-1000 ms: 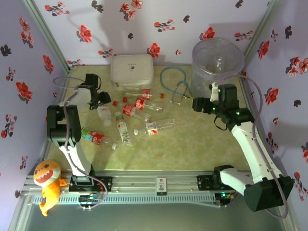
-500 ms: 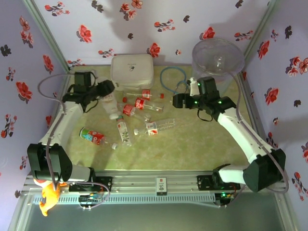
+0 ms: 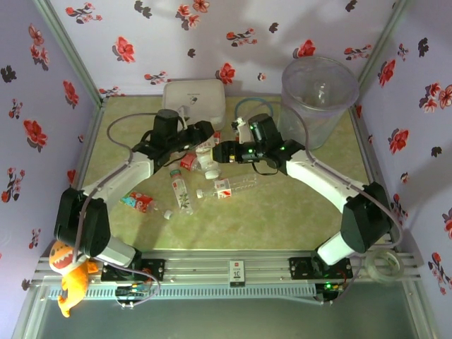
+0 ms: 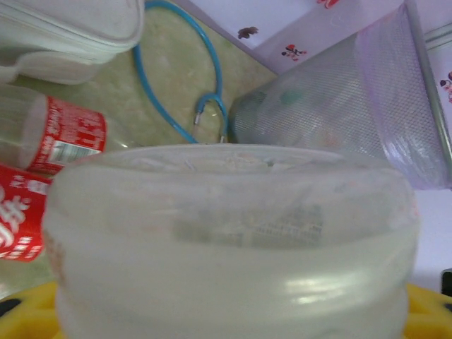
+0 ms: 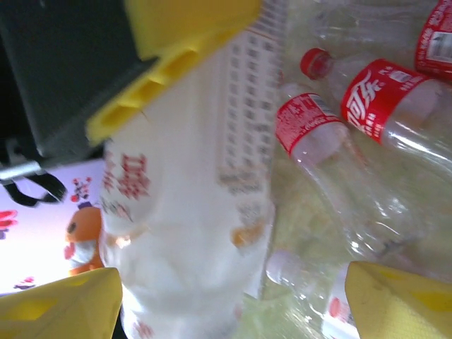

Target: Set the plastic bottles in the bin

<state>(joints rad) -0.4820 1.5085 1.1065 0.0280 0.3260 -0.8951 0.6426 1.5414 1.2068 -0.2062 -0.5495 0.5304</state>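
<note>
My left gripper [image 3: 203, 141] is shut on a milky white bottle [image 3: 210, 166] with a printed label, held up over the middle of the table. Seen from the left wrist, that bottle [image 4: 233, 240] lies across my yellow fingers [image 4: 28, 314]. My right gripper [image 3: 221, 153] faces it, open, its fingertips [image 5: 402, 304] wide apart, and the bottle [image 5: 183, 212] stands just inside the left one. Several clear plastic bottles with red labels [image 5: 381, 92] lie on the mat below, others at the front left [image 3: 138, 203]. The bin [image 3: 318, 99] stands upright at the back right.
A white rectangular case [image 3: 194, 99] sits at the back centre. A blue hose loop [image 3: 251, 113] lies between it and the bin. An orange plush toy [image 3: 70, 268] hangs at the front left corner, a tape roll [image 3: 385, 265] at the front right. Floral walls close three sides.
Both arms swung in to the table's middle. The left one carried the white bottle there from the left side. The right gripper came over from beside the bin to face it.
</note>
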